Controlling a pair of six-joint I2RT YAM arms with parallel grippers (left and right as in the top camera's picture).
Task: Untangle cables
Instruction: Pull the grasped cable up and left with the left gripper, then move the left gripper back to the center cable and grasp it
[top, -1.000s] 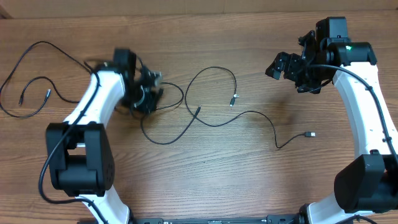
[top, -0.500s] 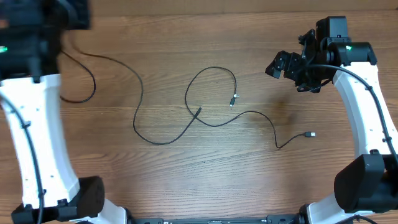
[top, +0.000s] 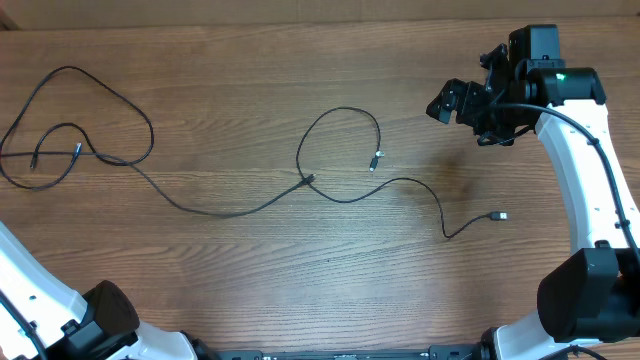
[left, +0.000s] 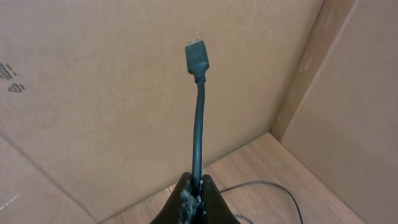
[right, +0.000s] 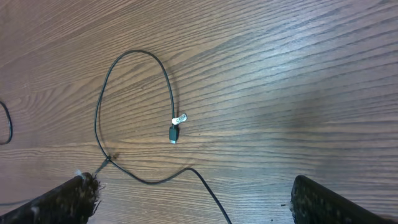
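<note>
Jaws of the left gripper (left: 194, 190) pinch a light, limp cable (left: 198, 124) just below its plug (left: 194, 56); right gripper (right: 193, 186) spread wide, empty.

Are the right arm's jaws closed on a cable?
No, in the right wrist view the jaws stand wide apart and empty, while the cable lies on the table below.

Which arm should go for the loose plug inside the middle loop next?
Likely right. The right gripper is open and hovers near that plug, which shows in its wrist view; the left gripper is shut on a cable.
</note>
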